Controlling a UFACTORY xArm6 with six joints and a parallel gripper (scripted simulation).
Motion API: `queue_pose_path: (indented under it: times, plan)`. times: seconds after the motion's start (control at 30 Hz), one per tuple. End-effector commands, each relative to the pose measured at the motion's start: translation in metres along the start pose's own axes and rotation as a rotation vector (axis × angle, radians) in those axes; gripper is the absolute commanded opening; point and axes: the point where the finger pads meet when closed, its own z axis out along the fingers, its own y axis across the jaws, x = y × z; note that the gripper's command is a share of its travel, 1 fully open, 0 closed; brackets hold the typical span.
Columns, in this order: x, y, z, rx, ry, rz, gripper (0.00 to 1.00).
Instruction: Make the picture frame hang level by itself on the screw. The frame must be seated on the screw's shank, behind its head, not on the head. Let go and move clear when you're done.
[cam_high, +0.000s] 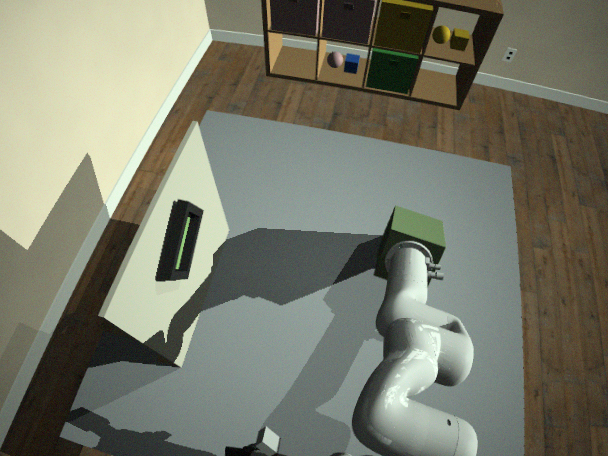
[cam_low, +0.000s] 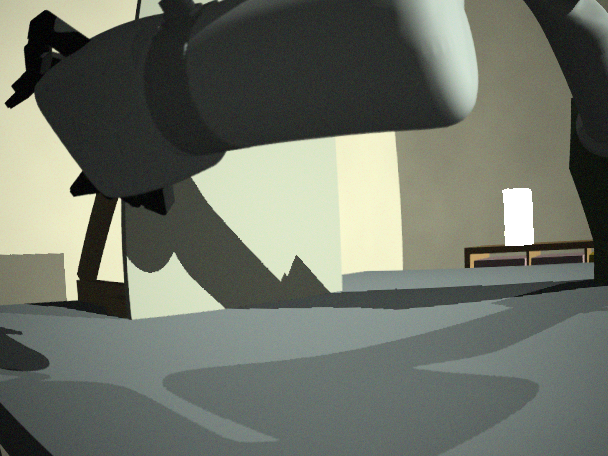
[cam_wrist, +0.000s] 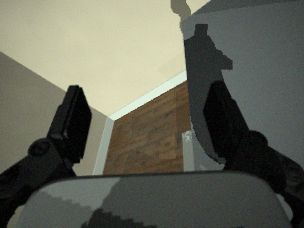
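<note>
The picture frame (cam_high: 167, 245), dark with a green picture, sits against the face of a pale upright wall panel (cam_high: 135, 300) (cam_low: 260, 200) at the left of the grey mat. The screw is hidden behind the frame, and I cannot tell whether the frame is level. My gripper (cam_wrist: 147, 98) (cam_high: 245, 450) is open and empty, far from the frame, near the mat's front edge. In the wrist view its two dark fingers frame the wood floor, the baseboard and the mat's edge. The frame is not in the wrist view. In the exterior view the arm's wrist link fills the top.
The arm's green base block (cam_high: 415, 232) stands mid-mat, with the white arm (cam_high: 420, 350) curving toward the front. A shelf unit (cam_high: 380, 45) with coloured bins and small objects stands at the back. The room wall (cam_high: 75, 100) runs close behind the panel.
</note>
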Motion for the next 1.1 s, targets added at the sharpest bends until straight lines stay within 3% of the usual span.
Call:
queue_pose_path:
  times: [0.0,1.07]
  plan:
    - [0.0003,-0.0013,0.0003,0.001,0.001,0.003,1.0]
    - [0.0039,-0.0012,0.0061,0.014,0.004,-0.025,1.0]
